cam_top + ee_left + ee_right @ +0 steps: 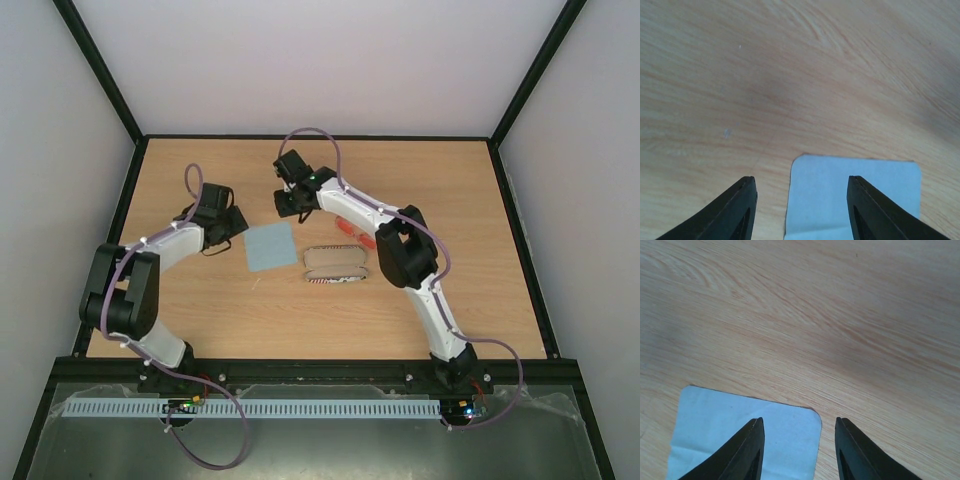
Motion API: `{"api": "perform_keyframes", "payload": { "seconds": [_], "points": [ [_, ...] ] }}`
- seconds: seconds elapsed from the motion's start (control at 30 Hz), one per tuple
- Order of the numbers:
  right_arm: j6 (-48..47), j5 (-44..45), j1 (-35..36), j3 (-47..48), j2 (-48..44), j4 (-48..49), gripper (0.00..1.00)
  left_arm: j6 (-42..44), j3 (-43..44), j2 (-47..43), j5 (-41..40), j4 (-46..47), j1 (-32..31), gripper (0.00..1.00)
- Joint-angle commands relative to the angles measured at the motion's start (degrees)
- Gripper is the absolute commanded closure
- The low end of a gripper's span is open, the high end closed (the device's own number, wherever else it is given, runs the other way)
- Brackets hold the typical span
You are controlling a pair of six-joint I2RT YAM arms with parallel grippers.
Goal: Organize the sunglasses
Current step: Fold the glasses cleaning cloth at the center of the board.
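Seen from above, the sunglasses are laid on the bench just behind the flag-patterned case, not inside it. In the left wrist view the left hand is held half open above a corner of the blue cloth, with nothing gripped. In the right wrist view the right hand is shown likewise.

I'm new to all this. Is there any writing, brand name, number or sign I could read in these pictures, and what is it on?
No text can be read in any view.
case: only a pattern shows, too small to make out any words.
blue cloth: plain, no print.
left arm and right arm: no label legible from above.
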Motion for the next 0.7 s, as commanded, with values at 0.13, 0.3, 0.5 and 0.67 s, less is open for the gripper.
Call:
{"api": "perform_keyframes", "payload": {
  "seconds": [0.13,0.3,0.5,0.67],
  "points": [
    [-0.8,1.0,-0.1,3.9,4.3,-3.5,0.65,2.5,5.1,5.8,-3.8,1.9,0.2,0.53],
    [-1.1,0.7,-0.1,1.4,4.3,-2.9,0.66,2.7,4.6,7.3,-3.2,2.8,-0.3,0.55],
    [-1.2,-0.7,-0.1,-1.5,4.0,-1.0,0.68,2.8,3.7,8.3,-2.1,3.7,-1.4,0.55],
    [-1.1,-1.4,-0.1,-2.3,4.1,-0.4,0.70,2.8,3.4,8.5,-2.1,3.6,-2.5,0.58]
  ]
}}
